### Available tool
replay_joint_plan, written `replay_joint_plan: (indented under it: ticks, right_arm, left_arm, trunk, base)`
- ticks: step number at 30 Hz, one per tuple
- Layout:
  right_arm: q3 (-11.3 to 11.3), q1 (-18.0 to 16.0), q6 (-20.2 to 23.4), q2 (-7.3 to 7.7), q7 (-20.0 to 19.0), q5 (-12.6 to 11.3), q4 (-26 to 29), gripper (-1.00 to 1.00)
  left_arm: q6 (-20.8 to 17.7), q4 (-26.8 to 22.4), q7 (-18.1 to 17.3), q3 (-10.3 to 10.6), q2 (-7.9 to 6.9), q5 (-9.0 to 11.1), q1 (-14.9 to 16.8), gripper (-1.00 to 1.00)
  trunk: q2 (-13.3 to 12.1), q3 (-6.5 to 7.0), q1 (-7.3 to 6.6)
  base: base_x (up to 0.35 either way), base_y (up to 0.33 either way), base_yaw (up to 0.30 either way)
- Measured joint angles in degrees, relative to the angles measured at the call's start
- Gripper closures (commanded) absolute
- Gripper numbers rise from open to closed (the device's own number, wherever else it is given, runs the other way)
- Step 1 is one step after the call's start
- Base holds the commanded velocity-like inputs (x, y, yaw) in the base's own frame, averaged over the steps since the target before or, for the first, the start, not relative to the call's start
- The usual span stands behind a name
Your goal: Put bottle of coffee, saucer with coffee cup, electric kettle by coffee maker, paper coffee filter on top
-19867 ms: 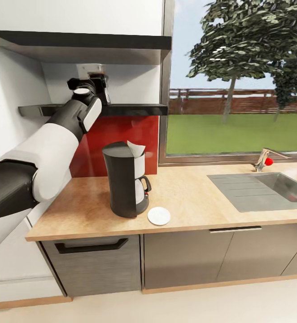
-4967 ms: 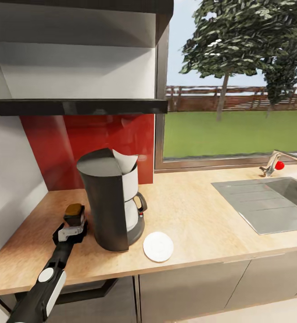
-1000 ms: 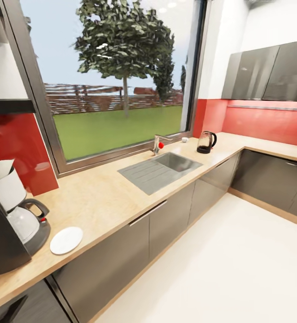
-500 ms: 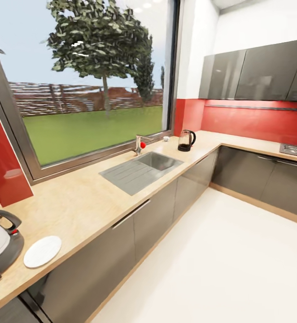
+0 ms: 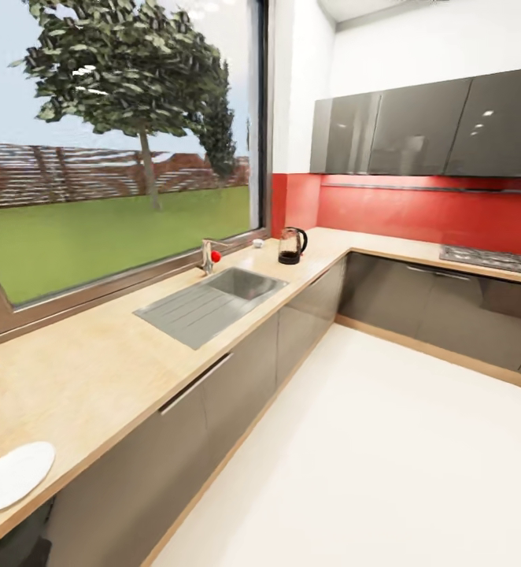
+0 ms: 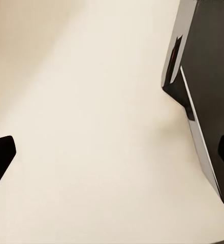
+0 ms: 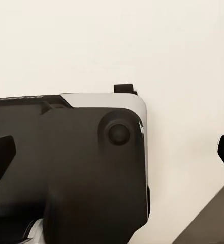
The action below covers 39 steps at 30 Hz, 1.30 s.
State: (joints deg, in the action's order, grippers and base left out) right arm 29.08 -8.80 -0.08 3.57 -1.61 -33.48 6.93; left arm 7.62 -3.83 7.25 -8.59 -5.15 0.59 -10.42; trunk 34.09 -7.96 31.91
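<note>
Robot in transit along the countertop (image 5: pixel 111 354), looking toward the kettle (image 5: pixel 291 246) at the far end.

Saucer (image 5: pixel 12 475) lies bare on the countertop at the near left edge of the head view, no cup on it. Kettle stands well apart from it, past the sink (image 5: pixel 213 301), near the corner by the red backsplash. A tiny white thing (image 5: pixel 257 243) by the window just beside the kettle may be the cup, too small to tell. Left gripper (image 6: pixel 112 152) and right gripper (image 7: pixel 112 152) both hang over pale floor, fingertips spread wide at the frame edges, nothing between them. Judged from this: saucer placement looks done; cup and kettle not yet fetched. Coffee maker, bottle and filter status cannot be judged here.
</note>
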Motion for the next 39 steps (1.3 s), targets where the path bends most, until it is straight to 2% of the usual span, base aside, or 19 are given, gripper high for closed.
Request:
replay_joint_plan:
  ticks: [10, 15, 22, 39]
  right_arm:
    - [-0.01, 0.01, 0.0, -0.06, 0.05, 0.01, 0.0, -1.0]
    - [-0.01, 0.0, 0.0, -0.06, 0.09, 0.01, 0.0, -1.0]
    - [-0.01, 0.01, 0.0, -0.07, 0.1, 0.0, 0.0, -1.0]
    - [-0.02, -0.02, 0.0, -0.22, 0.26, 0.0, 0.01, -1.0]
  left_arm:
    - [0.01, -0.08, -0.07, 0.02, 0.33, -0.04, 0.0, -1.0]
    - [0.01, -0.21, -0.09, 0.12, 0.78, -1.53, 0.04, -1.0]
    - [0.01, -0.63, -0.07, 0.12, 0.82, -1.84, 0.06, -1.0]
    - [0.11, -0.9, -0.01, 0.11, 0.74, -1.85, 0.03, -1.0]
  trunk:
    - [0.0, 0.0, 0.0]
    - [0.0, 0.0, -0.01]
    - [0.0, 0.0, -0.02]
    - [0.0, -0.01, -0.03]
  base:
    - [0.149, -0.224, -0.27]
    - [0.167, -0.231, -0.27]
    - [0.25, -0.182, -0.27]
    - [0.328, -0.014, -0.288]
